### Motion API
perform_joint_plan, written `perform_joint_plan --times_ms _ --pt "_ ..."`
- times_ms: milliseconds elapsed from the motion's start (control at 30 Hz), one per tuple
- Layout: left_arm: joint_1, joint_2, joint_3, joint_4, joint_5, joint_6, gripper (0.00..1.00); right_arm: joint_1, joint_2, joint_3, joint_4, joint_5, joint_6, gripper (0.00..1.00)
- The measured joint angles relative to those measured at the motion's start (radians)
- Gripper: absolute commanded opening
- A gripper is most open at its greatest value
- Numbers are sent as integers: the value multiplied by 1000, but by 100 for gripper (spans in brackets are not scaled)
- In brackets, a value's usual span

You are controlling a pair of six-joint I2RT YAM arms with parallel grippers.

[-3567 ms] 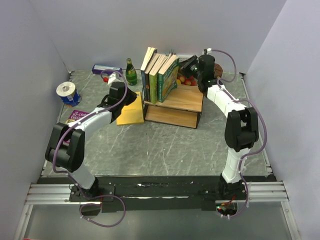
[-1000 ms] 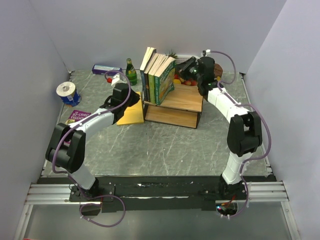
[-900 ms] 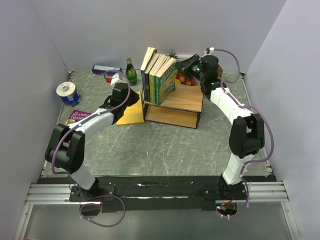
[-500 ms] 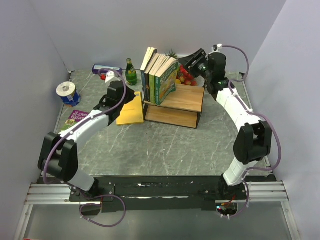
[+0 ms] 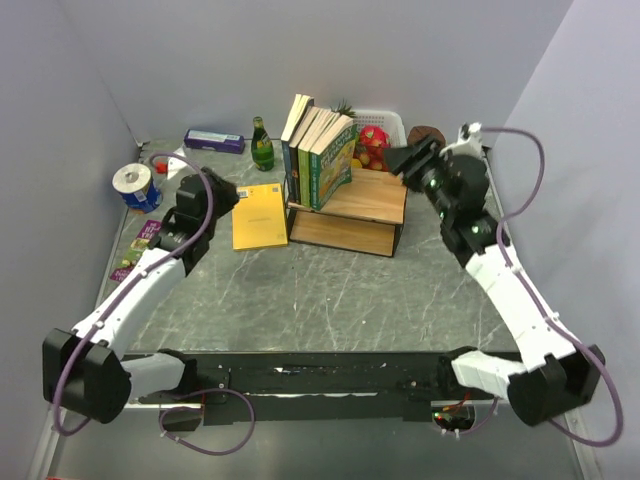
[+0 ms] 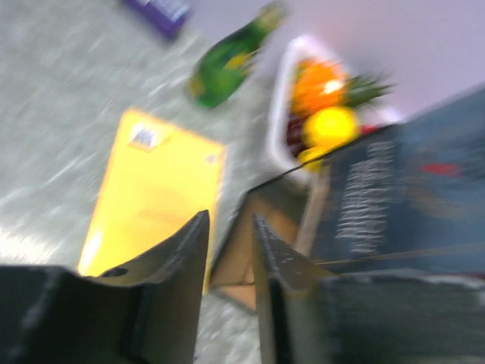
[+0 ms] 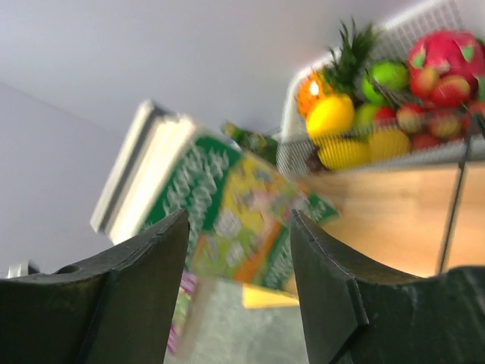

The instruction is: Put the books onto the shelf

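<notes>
Several books (image 5: 320, 150) stand leaning together on the top board of the shelf (image 5: 365, 205), the bright green cartoon one (image 7: 227, 205) outermost and a dark blue one (image 6: 394, 197) at the left end. A purple cartoon book (image 5: 137, 243) lies on the table under my left arm. My left gripper (image 5: 222, 192) hovers left of the shelf near a flat yellow booklet (image 5: 260, 215). In the left wrist view the left gripper (image 6: 229, 220) is open by a narrow gap and holds nothing. My right gripper (image 5: 405, 160) is just right of the shelf; in the right wrist view the right gripper (image 7: 239, 220) is open and empty.
A white fruit basket (image 5: 385, 125) stands behind the shelf. A green bottle (image 5: 262, 145) and a purple box (image 5: 213, 140) are at the back left, and a blue-and-white tape roll (image 5: 133, 185) is near the left wall. Walls close in on three sides.
Both arms have pulled back from the shelf, the left one leftward off the yellow booklet, the right one rightward away from the green book. Both grippers have opened.
</notes>
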State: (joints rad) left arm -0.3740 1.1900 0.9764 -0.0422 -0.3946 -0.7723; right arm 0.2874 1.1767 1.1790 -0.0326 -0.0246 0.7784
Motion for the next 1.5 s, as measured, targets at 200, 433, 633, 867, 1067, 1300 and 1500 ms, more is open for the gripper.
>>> perform_joint_plan --times_ms 200,433,633,867,1067,1300,1500 --pt "248 11 -111 -183 137 -92 60 193 -124 -168 -18 59 -111 60" --pt "419 -68 -170 -317 172 -136 83 361 -257 -415 39 65 -164 59" --pt "493 -78 -132 -377 102 -140 84 509 -298 -596 127 31 -167 59" --pt "669 52 -55 -389 48 -146 75 624 -163 -645 227 -53 -169 58" --pt "723 185 -24 -336 1 -132 75 663 -138 -660 266 -102 -187 58" --pt "748 329 -13 -200 -44 -32 74 673 -143 -691 289 -124 -196 58" --pt "759 456 8 -113 -105 37 73 681 -143 -697 301 -132 -193 57"
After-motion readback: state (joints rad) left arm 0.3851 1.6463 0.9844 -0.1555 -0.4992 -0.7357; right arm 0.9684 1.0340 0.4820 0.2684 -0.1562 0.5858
